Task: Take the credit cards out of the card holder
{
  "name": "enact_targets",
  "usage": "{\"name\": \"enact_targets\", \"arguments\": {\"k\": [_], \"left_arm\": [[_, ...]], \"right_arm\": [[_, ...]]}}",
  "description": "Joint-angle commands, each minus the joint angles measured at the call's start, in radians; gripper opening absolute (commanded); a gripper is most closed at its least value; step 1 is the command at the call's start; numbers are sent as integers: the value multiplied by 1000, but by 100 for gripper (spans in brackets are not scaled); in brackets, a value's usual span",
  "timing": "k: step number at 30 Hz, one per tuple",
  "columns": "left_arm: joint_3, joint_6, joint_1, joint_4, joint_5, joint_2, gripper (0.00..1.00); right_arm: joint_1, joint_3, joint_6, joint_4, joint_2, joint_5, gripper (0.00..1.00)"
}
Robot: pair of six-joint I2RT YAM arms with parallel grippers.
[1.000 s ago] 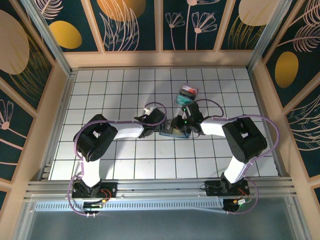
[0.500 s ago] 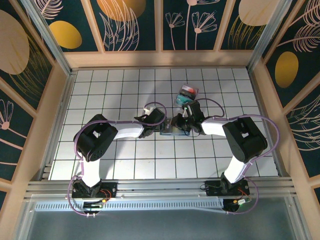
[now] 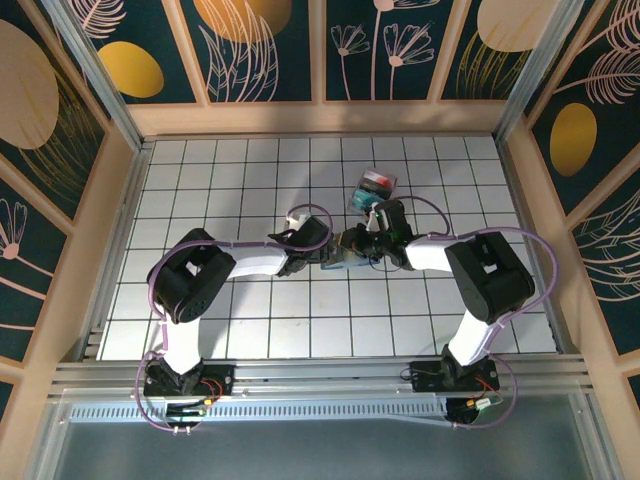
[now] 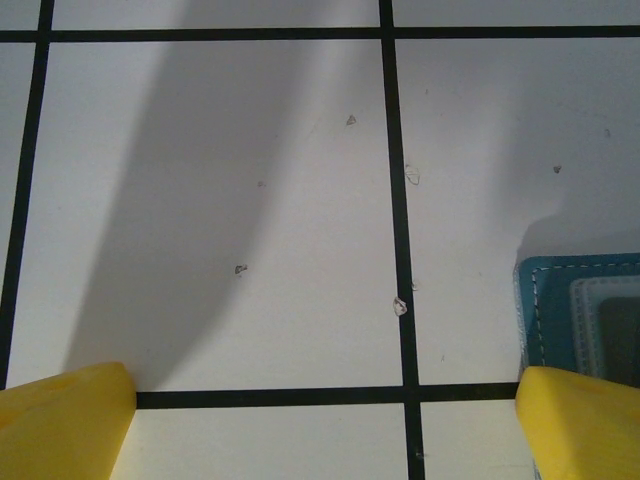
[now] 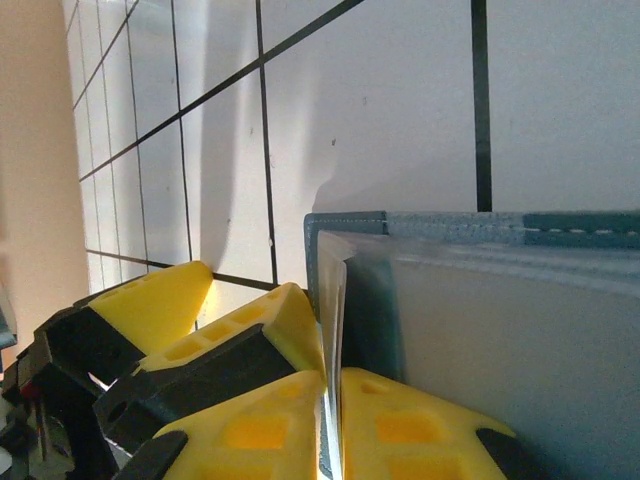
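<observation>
The slate-blue card holder [image 3: 345, 260] lies mid-table between both grippers, mostly hidden under them. In the right wrist view the card holder [image 5: 450, 225] stands close up, with a pale panel [image 5: 520, 340] inside it. My right gripper [image 5: 330, 430] is shut on the thin pale edge of a clear plastic sleeve that rises along the holder's left corner. My left gripper [image 4: 322, 425] is open wide; its right finger [image 4: 585, 425] sits at the holder's corner [image 4: 585, 310]. In the top view the left gripper [image 3: 326, 250] and the right gripper [image 3: 366, 243] nearly meet. No reddish-orange card shows.
A clear tray [image 3: 375, 188] with red and teal contents stands just beyond the right gripper. Wooden walls [image 3: 110, 230] enclose the white gridded table [image 3: 230, 180] on three sides. The left gripper's fingers [image 5: 160, 300] crowd the right wrist view's lower left.
My right gripper has drawn a little toward the far side, and less of the card holder shows between the grippers. The left arm has barely moved.
</observation>
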Motion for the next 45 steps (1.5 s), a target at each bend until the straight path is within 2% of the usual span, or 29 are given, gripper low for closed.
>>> {"name": "enact_targets", "arguments": {"k": [1,13,35,45], "left_arm": [[-20,-35,-9,-146,50,63,99],[-7,-35,-9,-173,35,74,99],[-4,-41,-9,-180,16,68,99],[71,-20,-9,-189,-16,17,99]], "right_arm": [[-1,-14,23,80,6,-83,13],[-44,-80,69,172,-29,-131,12],[-51,-29,-44,-108,-96,54,7],[-50,-7,-69,-139,-70,45,6]]}}
